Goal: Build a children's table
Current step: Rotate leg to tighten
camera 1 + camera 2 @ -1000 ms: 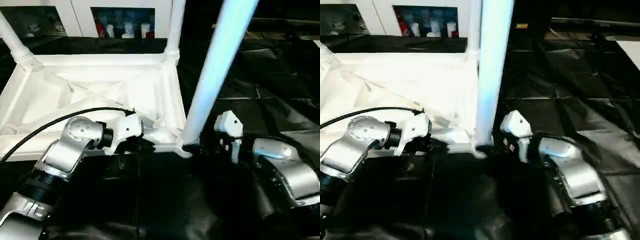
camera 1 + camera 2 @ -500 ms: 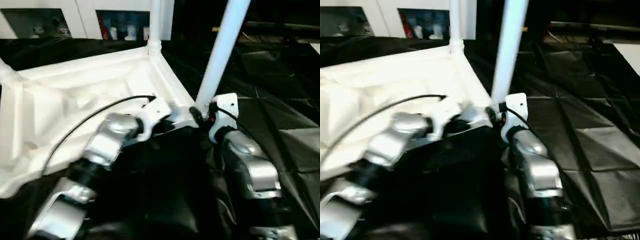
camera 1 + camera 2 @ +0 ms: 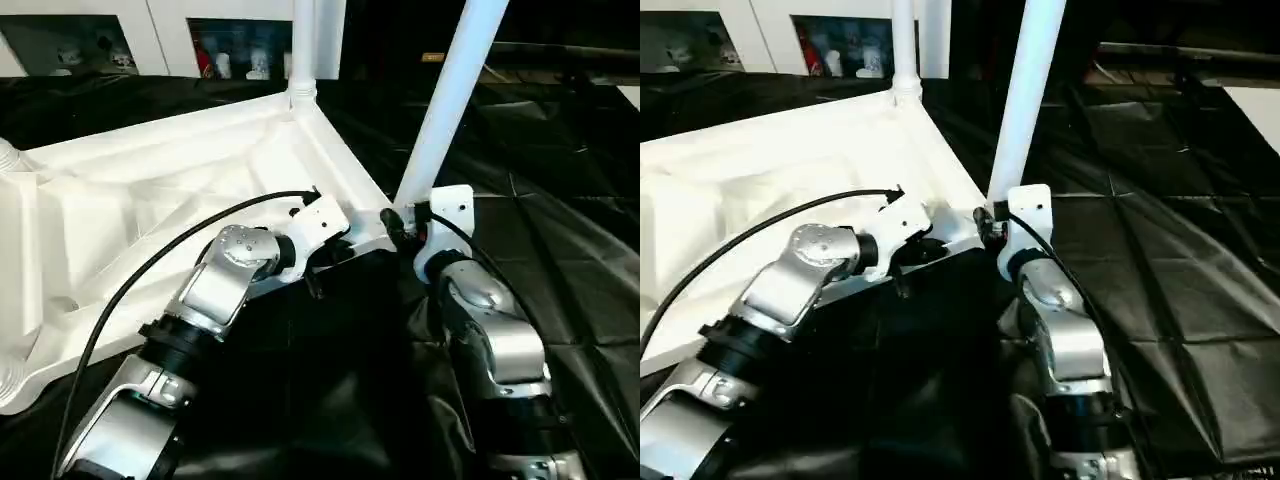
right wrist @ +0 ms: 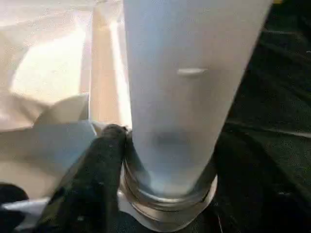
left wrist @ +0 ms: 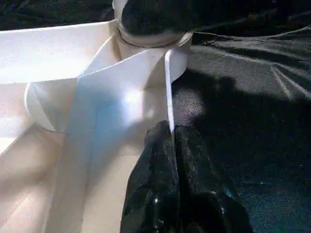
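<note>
The white tabletop (image 3: 150, 200) lies upside down on black cloth, its ribbed underside facing up. One white leg (image 3: 450, 90) rises tilted from the near right corner socket (image 5: 150, 43), and another leg (image 3: 303, 50) stands at the far corner. My left gripper (image 5: 171, 141) is shut on the tabletop's thin rim, just beside that near corner. My right gripper (image 3: 400, 225) sits at the tilted leg's base and is shut on it, one black finger (image 4: 102, 170) pressed against the leg's flared collar (image 4: 165, 194).
A white cabinet (image 3: 240, 50) with small items on its shelves stands at the back. Creased black cloth (image 3: 560, 250) covers the floor all around. A black cable (image 3: 150, 270) loops over my left forearm. A ribbed leg end (image 3: 8, 155) shows at the tabletop's left corner.
The tabletop has swung, so it sits differently. My right forearm has come from the leg's right to the near side of its base. The left gripper keeps its hold on the rim.
</note>
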Available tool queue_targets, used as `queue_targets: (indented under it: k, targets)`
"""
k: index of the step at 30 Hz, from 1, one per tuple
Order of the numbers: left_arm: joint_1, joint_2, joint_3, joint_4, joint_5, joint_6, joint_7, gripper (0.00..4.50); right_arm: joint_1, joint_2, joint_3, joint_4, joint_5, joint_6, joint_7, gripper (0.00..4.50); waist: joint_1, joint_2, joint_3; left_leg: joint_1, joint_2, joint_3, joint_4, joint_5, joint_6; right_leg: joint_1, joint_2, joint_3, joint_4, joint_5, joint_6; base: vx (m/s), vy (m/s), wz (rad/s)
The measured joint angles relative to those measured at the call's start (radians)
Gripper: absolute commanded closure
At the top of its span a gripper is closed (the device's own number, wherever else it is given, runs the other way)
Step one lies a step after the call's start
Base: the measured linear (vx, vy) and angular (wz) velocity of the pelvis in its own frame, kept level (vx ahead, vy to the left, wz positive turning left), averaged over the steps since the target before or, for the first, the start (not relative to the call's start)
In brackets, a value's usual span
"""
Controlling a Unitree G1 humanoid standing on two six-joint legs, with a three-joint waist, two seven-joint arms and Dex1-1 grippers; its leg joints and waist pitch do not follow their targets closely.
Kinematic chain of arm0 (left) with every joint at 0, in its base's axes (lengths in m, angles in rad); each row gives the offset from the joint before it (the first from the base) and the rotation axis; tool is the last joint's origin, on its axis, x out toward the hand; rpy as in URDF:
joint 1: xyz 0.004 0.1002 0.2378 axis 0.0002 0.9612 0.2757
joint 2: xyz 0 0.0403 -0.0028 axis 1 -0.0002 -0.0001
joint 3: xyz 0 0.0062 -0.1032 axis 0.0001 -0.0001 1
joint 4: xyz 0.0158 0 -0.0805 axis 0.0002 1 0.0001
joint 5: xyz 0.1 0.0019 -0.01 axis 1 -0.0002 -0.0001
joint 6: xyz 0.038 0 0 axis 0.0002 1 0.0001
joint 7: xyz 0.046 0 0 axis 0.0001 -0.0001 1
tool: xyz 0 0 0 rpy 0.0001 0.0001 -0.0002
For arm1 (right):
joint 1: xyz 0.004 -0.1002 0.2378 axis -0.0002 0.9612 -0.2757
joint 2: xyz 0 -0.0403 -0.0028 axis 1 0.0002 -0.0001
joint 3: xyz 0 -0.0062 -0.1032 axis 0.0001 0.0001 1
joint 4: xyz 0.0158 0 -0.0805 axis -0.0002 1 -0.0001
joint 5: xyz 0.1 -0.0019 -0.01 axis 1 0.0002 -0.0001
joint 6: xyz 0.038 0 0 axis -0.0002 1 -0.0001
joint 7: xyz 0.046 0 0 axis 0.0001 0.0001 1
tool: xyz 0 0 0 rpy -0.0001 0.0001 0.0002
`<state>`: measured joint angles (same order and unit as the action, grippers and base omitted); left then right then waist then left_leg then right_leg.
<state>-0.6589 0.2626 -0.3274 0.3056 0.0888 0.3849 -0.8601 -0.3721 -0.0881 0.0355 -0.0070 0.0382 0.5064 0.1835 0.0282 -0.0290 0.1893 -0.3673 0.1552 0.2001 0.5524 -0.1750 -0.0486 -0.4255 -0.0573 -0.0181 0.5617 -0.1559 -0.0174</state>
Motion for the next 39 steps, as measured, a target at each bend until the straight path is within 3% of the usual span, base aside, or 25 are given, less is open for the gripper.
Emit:
queue_targets:
  k: [8, 14, 20, 25, 39]
  targets:
    - [0.035, 0.109, 0.015, -0.066, -0.064, -0.050, -0.146, 4.50, -0.001, -0.312, 0.034, -0.057, 0.115, -0.001, 0.450, 1.45, 0.004, 0.007, 0.004, -0.005, 0.006, 0.000, -0.003, 0.002, 0.006, -0.015, 0.004, -0.001, 0.016, 0.003, -0.002, 0.007, -0.004, 0.00]
    - [0.091, 0.199, 0.015, -0.132, -0.121, -0.091, -0.297, 4.50, 0.023, -0.446, 0.073, -0.099, 0.169, -0.048, 0.701, 1.45, 0.006, 0.008, 0.005, -0.006, 0.009, 0.000, -0.003, 0.001, 0.008, -0.016, 0.008, -0.002, 0.016, 0.000, -0.006, 0.000, 0.000, 0.00]
    - [0.111, 0.229, 0.000, -0.168, -0.137, -0.096, -0.355, 4.50, 0.023, -0.473, 0.093, -0.101, 0.197, -0.072, 0.791, 1.45, 0.007, 0.009, 0.006, -0.007, 0.009, 0.001, 0.002, 0.001, 0.008, -0.015, 0.006, -0.002, 0.016, 0.000, -0.007, 0.000, 0.000, 0.00]
    - [0.113, 0.233, -0.001, -0.169, -0.138, -0.099, -0.359, 4.50, 0.023, -0.471, 0.096, -0.098, 0.204, -0.075, 0.803, 1.00, 0.006, 0.009, 0.006, -0.007, 0.009, 0.001, 0.002, 0.001, 0.008, -0.014, 0.006, -0.002, 0.017, 0.000, -0.007, 0.000, 0.000, 0.00]
    - [0.114, 0.236, -0.005, -0.169, -0.143, -0.104, -0.372, 4.50, 0.034, -0.513, 0.123, -0.098, 0.201, -0.096, 0.850, 1.00, 0.009, 0.009, 0.006, -0.007, 0.009, 0.001, 0.004, 0.000, 0.009, -0.014, 0.006, -0.002, 0.018, 0.000, -0.007, 0.000, 0.000, 0.00]
